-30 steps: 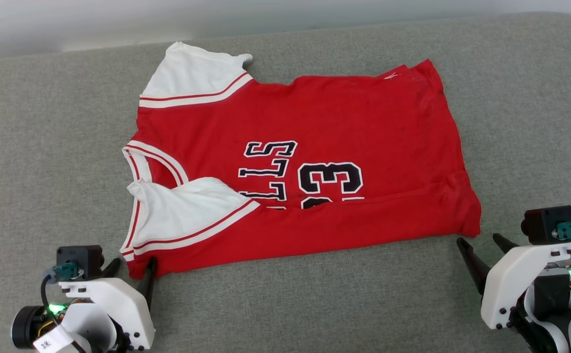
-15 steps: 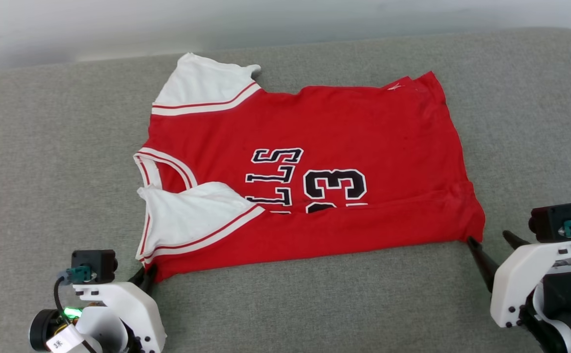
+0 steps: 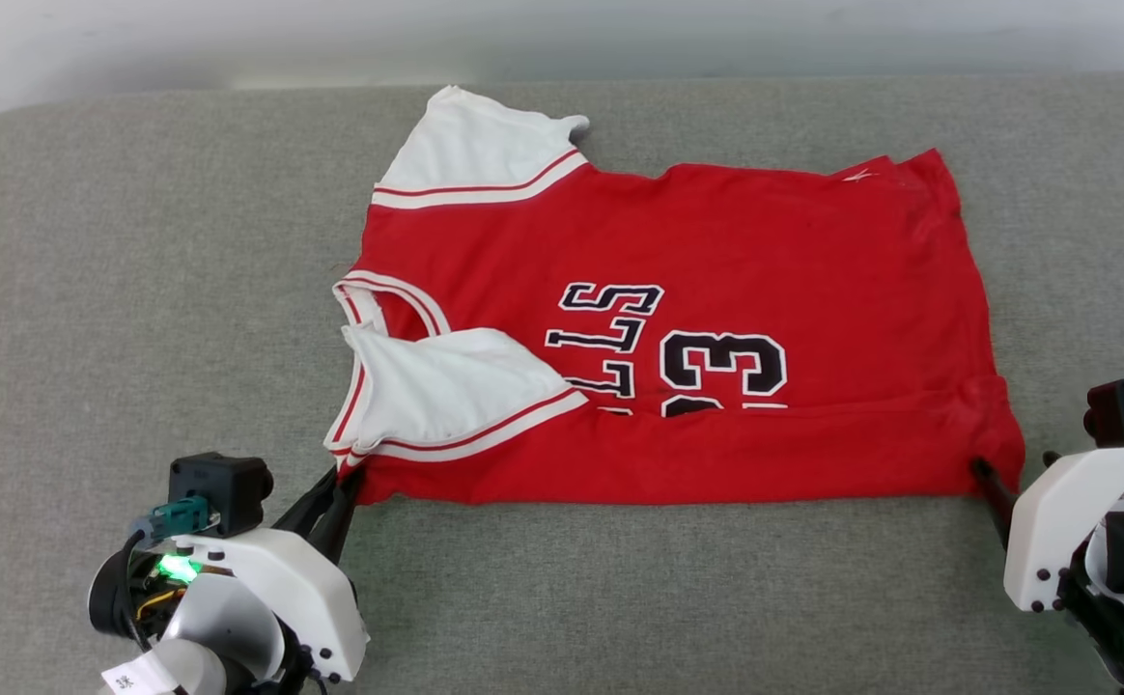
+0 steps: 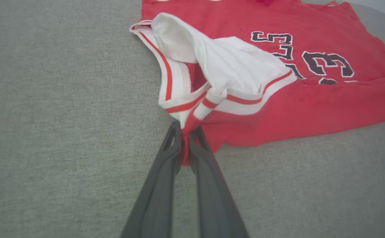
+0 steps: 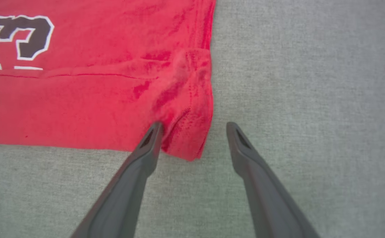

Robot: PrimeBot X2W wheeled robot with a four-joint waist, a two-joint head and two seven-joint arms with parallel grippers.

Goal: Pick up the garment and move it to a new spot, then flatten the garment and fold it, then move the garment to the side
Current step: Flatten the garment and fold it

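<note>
**Left jaws pinch the sleeve-side corner, right jaws spread at the hem corner**

Head view: the garment (image 3: 716,270) lies spread on a grey padded surface (image 3: 137,290), collar to the left and hem to the right. Its near side is folded over the body, and the fold covers the lower part of the black lettering and number. One white sleeve (image 3: 475,145) lies open at the far left. The other (image 3: 436,386) is folded onto the red cloth. The left gripper (image 3: 340,487) sits at the near left corner, jaws pressed together on the fabric. The right gripper (image 3: 1014,461) sits at the near right corner (one of its dark fingers is mostly hidden behind its white housing).

Left wrist view: the two fingers (image 4: 166,165) are clamped on a narrow tuck of red cloth just below the striped trim, and the fabric bunches toward them.

Right wrist view: the jaws stand spread, with the hem corner lying between them. The tip of the finger nearer the garment rests at the cloth's edge. The other finger (image 5: 255,165) is over bare grey surface, just beside the corner and apart from it.
</note>
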